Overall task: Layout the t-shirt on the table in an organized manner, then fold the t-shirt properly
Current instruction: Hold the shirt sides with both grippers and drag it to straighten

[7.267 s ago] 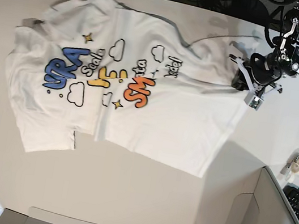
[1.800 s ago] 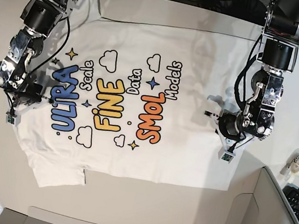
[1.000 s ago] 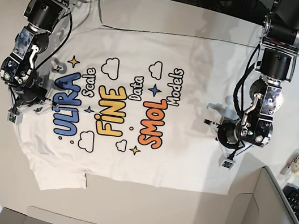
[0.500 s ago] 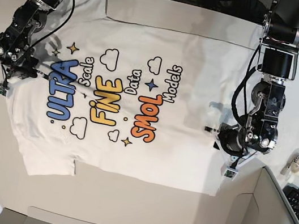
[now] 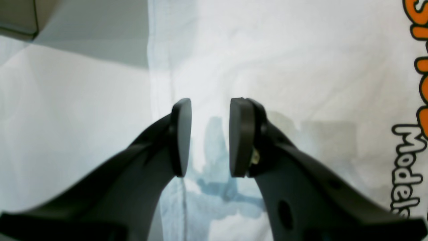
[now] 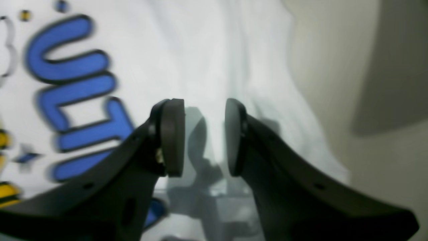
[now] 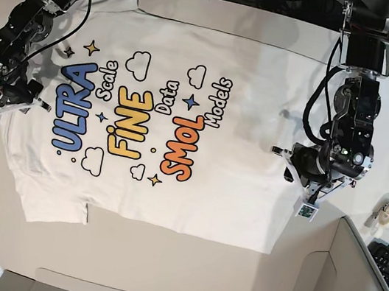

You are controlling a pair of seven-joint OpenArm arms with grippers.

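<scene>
The t-shirt (image 7: 183,121) lies print-up and spread across the middle of the table (image 7: 181,270) in the base view, collar end toward the left of the frame, hem toward the right. A few shallow wrinkles remain near the sleeves at lower left and upper left.

Left gripper (image 5: 209,137): jaws apart, nothing between them, poised over the hem edge at the right of the base view. Right gripper (image 6: 204,137): jaws likewise apart and empty, over plain white cloth beside the blue "ULTRA" lettering at the left of the frame.

Handling assessment: thin cotton, light, limp, not fragile; it will drape and crease rather than hold shape, and is likely to slide readily on the smooth tabletop. A pinch at a seamed edge appears the soundest hold: hem corners on the right, shoulder or collar seam on the left, lifting one layer pair only
</scene>
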